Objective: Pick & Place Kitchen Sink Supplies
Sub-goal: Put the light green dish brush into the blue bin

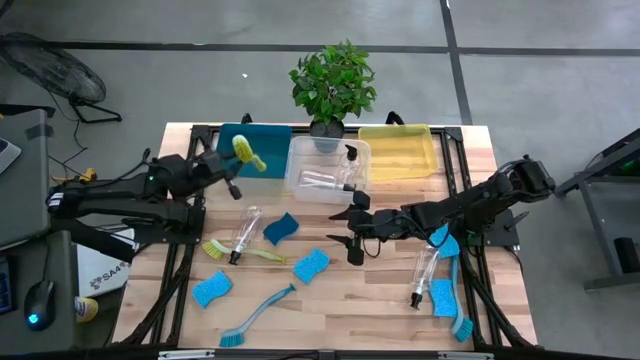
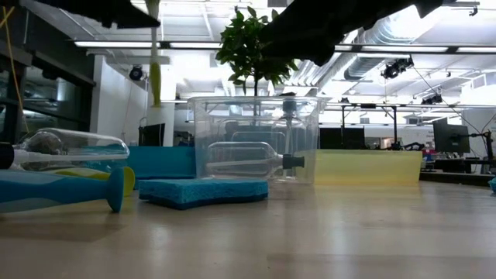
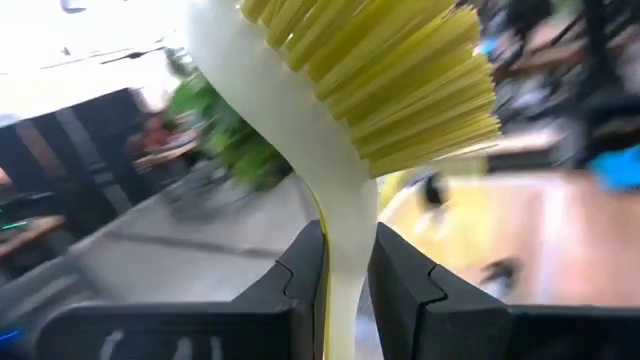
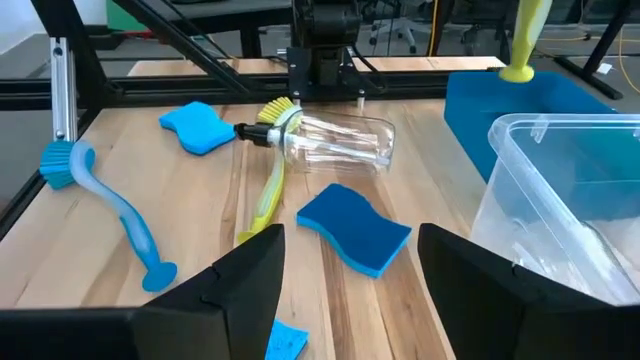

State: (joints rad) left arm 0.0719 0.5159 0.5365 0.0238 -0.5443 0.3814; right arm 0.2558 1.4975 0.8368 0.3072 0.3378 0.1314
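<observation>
Nearby, a potted plant (image 1: 332, 82) stands behind the clear bin (image 1: 328, 168).

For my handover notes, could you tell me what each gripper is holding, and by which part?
The left gripper holds the yellow-green dish brush by its handle, above the teal bin. The right gripper holds nothing.

No legible text, labels or signs, except some print on a white box beside the table.

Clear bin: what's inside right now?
The clear bin holds a clear pump bottle lying on its side, black pump toward the yellow bin. A second pump top shows near its rim; whether another bottle lies underneath is unclear.
</observation>
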